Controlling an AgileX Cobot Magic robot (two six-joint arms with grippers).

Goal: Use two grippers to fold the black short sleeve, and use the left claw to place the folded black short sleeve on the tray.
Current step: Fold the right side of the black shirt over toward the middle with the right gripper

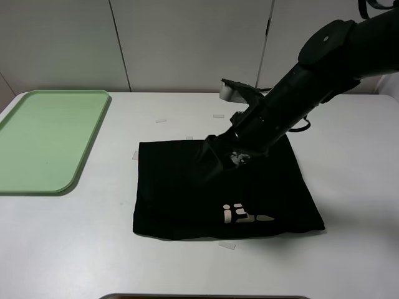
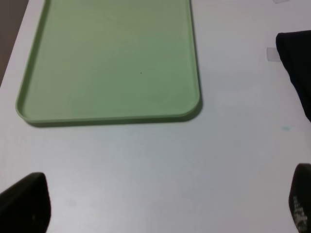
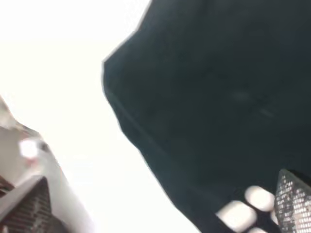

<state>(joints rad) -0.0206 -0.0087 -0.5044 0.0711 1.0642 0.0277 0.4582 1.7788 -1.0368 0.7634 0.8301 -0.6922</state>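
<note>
**Tray** (image 1: pixel 50 134): far left of table (image 1: pixel 93 249), nothing on it.

**Left hand** (image 2: pixel 163 208): outside the high view. Its wrist view shows fingers spread wide over bare table near the tray, gripping nothing.

**Shirt** (image 1: pixel 174 199): centre of table, flat in a rough folded square, apart from the tray.

**Right hand** (image 1: pixel 216 163): low over the shirt's middle, spread wide, holding nothing.

**Handling, as judged:** lift the right hand straight up and clear, then let the left pinch all layers at the tray-side edge.
</note>
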